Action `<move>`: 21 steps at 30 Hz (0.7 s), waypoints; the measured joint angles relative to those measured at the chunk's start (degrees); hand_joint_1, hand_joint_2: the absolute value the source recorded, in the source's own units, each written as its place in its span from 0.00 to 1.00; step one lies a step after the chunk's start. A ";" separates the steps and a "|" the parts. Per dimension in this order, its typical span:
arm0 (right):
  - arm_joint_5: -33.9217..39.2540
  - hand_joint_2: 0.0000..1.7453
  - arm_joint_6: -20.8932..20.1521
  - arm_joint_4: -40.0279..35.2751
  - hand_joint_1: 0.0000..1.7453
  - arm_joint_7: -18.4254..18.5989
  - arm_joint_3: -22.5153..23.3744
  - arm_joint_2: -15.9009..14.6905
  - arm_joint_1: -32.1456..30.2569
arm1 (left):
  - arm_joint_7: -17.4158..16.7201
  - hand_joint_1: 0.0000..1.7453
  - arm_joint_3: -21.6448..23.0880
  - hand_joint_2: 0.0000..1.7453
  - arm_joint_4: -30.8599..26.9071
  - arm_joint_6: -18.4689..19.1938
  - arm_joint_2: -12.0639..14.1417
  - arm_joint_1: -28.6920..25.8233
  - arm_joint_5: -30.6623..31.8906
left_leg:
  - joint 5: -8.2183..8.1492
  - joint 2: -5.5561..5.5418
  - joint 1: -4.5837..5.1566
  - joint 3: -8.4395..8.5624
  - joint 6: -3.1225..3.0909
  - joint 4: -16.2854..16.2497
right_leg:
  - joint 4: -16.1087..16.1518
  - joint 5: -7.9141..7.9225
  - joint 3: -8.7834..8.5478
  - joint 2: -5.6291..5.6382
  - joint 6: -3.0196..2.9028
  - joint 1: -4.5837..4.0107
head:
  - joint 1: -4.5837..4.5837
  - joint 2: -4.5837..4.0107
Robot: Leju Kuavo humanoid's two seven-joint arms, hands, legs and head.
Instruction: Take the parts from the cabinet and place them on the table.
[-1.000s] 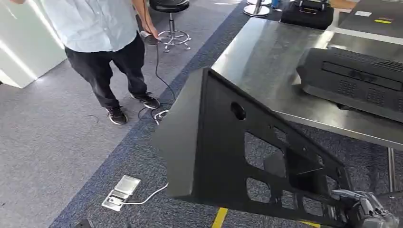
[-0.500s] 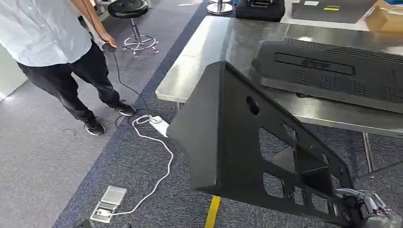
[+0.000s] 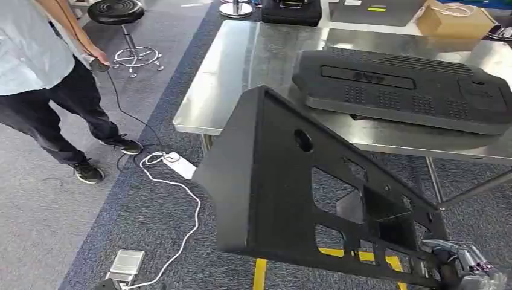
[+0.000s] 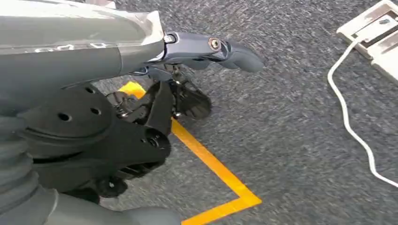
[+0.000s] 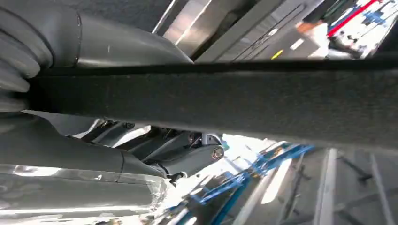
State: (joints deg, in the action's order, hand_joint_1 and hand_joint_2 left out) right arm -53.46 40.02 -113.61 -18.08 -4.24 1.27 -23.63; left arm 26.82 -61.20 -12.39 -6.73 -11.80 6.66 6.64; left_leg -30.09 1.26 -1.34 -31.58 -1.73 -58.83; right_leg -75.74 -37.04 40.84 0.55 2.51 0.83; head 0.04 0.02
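Head view: right hand (image 3: pixel 462 266) gripped the lower corner of one black panel (image 3: pixel 272 181), fingers wrapped on its cut-out edge. The panel rose tilted up and away from the hand, in the air, its top edge in front of the near rim of the steel table (image 3: pixel 241 78). Hand partly cut off by the frame edge. On the table: one black cover (image 3: pixel 398 87); beyond the table: one cardboard box (image 3: pixel 456 19), one dark case (image 3: pixel 290 11). Beside the table, a person (image 3: pixel 42 78), head cropped, and one stool (image 3: pixel 121 24).

Left wrist view: left hand (image 4: pixel 187 70) hung over carpet holding nothing, fingers loosely curled, apart.

Right wrist view: panel edge (image 5: pixel 234 101) crossed just beside the hand; fingers largely hidden behind it.
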 joint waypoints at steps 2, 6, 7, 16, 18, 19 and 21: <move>0.04 1.00 0.00 0.09 1.00 0.00 0.00 -0.11 -0.04 | -0.07 0.00 0.00 1.00 0.00 0.00 0.00 0.04 -0.02 | -0.26 0.77 0.00 0.27 0.23 0.00 | 3.09 3.02 -1.23 -0.30 0.07 0.03 | 0.00 0.00; 0.53 1.00 0.00 0.00 1.00 -0.37 -0.02 -0.22 0.21 | -0.59 0.00 -0.02 1.00 0.00 -0.61 -0.02 0.09 0.00 | -1.11 1.80 0.37 1.22 1.21 -0.02 | 17.20 8.13 -8.08 -2.72 -1.01 -0.83 | 0.00 0.00; 0.53 1.00 0.00 -0.02 1.00 -0.57 -0.13 -0.22 0.27 | -0.65 0.00 -0.02 1.00 0.00 -0.63 -0.02 0.11 0.00 | -1.09 2.07 0.38 1.23 1.49 0.10 | 16.93 8.01 -7.87 -2.35 -1.31 -0.83 | -0.13 0.00; 0.48 1.00 0.00 -0.18 1.00 -0.85 -0.52 -0.22 0.40 | -0.22 0.00 -0.04 1.00 0.00 -0.24 0.13 0.08 0.00 | -8.37 -0.60 0.34 -7.41 2.34 -17.40 | 17.71 7.97 -8.53 0.05 -3.78 -0.89 | -0.15 0.00; 0.17 1.00 0.00 -0.15 1.00 -0.92 -0.52 -0.22 0.40 | 0.15 0.00 -0.04 1.00 0.00 0.17 0.15 0.06 -0.02 | -3.79 -0.62 0.35 -5.51 2.00 -11.89 | 17.69 7.67 -9.09 0.69 -3.78 -0.95 | -0.15 0.00; 0.02 1.00 0.00 -0.15 1.00 -0.98 -0.52 -0.22 0.41 | 0.37 0.00 -0.04 1.00 0.00 0.44 0.17 0.06 -0.02 | -0.85 -0.72 0.38 -3.59 1.73 -7.09 | 17.67 7.44 -9.49 0.93 -3.63 -0.97 | -0.17 0.00; -0.46 1.00 0.00 -0.04 1.00 -1.09 -0.52 -0.20 0.53 | 0.99 0.00 -0.04 1.00 0.00 1.40 0.28 0.01 0.00 | 1.07 -1.13 0.61 -1.32 1.33 -1.56 | 17.27 6.89 -9.75 1.27 -3.03 -1.38 | -0.07 0.00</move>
State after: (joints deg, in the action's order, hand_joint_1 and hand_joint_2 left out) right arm -53.92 40.02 -113.66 -19.17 -4.76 1.07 -23.10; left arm 27.80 -61.24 -12.39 -5.33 -11.52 6.67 6.64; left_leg -29.02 0.12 -0.73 -32.89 -0.40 -60.39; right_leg -58.47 -30.15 31.09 1.82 -0.52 -0.54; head -0.02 0.02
